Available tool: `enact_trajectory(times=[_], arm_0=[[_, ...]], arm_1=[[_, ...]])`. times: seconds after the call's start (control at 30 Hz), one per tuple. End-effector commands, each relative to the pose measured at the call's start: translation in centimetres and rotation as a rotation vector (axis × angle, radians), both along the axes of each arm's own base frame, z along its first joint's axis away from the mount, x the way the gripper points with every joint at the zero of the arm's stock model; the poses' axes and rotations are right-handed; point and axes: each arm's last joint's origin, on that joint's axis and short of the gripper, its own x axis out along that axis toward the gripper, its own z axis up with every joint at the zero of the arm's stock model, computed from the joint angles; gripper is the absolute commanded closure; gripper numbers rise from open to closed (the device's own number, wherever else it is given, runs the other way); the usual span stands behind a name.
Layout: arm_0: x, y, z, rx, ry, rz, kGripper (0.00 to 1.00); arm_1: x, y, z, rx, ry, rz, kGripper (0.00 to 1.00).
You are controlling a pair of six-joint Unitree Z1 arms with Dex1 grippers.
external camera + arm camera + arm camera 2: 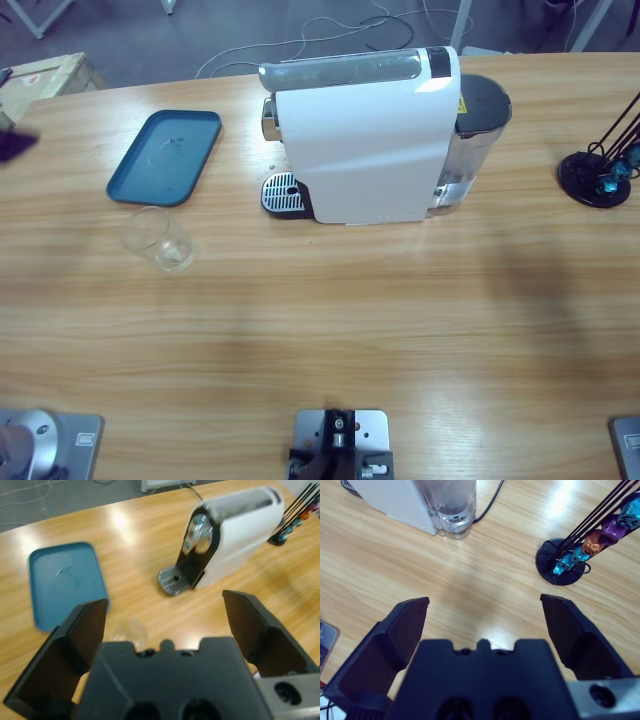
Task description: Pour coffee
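A small clear glass tumbler (160, 240) stands on the table in front of the blue tray (165, 155); I see no coffee in it or anywhere else. The white coffee machine (370, 140) stands at the back middle, its spout over the metal drip grate (282, 193). My left gripper (165, 602) is open and holds nothing, with the tumbler (129, 630) just beyond its body and the machine (240, 530) farther off. Open too, my right gripper (485, 601) hangs over bare wood near the machine's clear tank (447, 500). Only the tip of my left gripper shows in the high view, at the left edge.
A black capsule stand (598, 170) with coloured capsules stands at the far right, also in the right wrist view as the stand (570, 560). The blue tray (65, 582) lies flat left of the machine. A cable runs off behind the tank.
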Motion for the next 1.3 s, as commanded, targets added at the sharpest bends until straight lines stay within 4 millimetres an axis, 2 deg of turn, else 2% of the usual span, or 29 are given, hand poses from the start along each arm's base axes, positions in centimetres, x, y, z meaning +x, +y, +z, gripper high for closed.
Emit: enact_trajectory(times=[0.03,0.13,0.27,0.37,0.43,0.5,0.9,0.93,0.97,1.0,1.07,1.1,1.13,1.3], arm_0=[[8.9,-6.2,-1.9,-0.12,0.366,0.048,0.0],[12.0,-8.1,-3.4,-0.248,0.461,0.089,0.0],[16.0,-10.4,-4.2,-0.465,0.556,0.022,0.0],[17.8,-11.3,-5.1,-0.491,0.574,0.026,0.025],[18.3,-11.6,-5.5,-0.488,0.584,0.026,0.052],[18.5,-11.7,-5.7,-0.487,0.589,0.028,0.15],[18.2,-13.2,-8.0,-0.471,0.706,-0.045,0.156],[18.2,-13.2,-8.0,-0.472,0.712,-0.051,0.209],[18.2,-13.2,-8.1,-0.472,0.713,-0.052,0.328],[18.2,-13.2,-8.0,-0.473,0.712,-0.052,0.463],[18.1,-13.2,-7.9,-0.473,0.707,-0.054,0.816],[18.1,-13.1,-7.8,-0.474,0.705,-0.054,0.953],[18.1,-13.1,-7.8,-0.475,0.704,-0.055,1.0],[17.9,-13.1,-8.0,-0.472,0.714,-0.055,1.0]], arm_1=[[0.2,0.3,-0.6,-0.016,0.016,0.02,0.0],[0.3,0.4,-0.7,-0.015,0.015,0.02,0.0],[0.4,0.5,-0.8,-0.02,0.02,0.019,0.0],[0.4,0.4,-0.8,-0.019,0.016,0.019,0.0],[0.4,0.4,-0.8,-0.02,0.015,0.018,0.0],[0.4,0.4,-0.8,-0.023,0.013,0.015,0.0],[0.4,0.4,-0.9,-0.025,0.01,0.014,0.0],[0.4,0.4,-0.9,-0.025,0.01,0.015,0.0],[0.4,0.4,-0.9,-0.025,0.01,0.015,0.0],[0.4,0.4,-0.9,-0.025,0.01,0.014,0.0],[0.4,0.4,-0.9,-0.025,0.01,0.014,0.0],[0.4,0.4,-0.9,-0.025,0.01,0.015,0.0],[0.4,0.4,-0.9,-0.026,0.01,0.015,0.0],[0.5,0.5,-0.9,-0.025,0.011,0.016,0.0]])
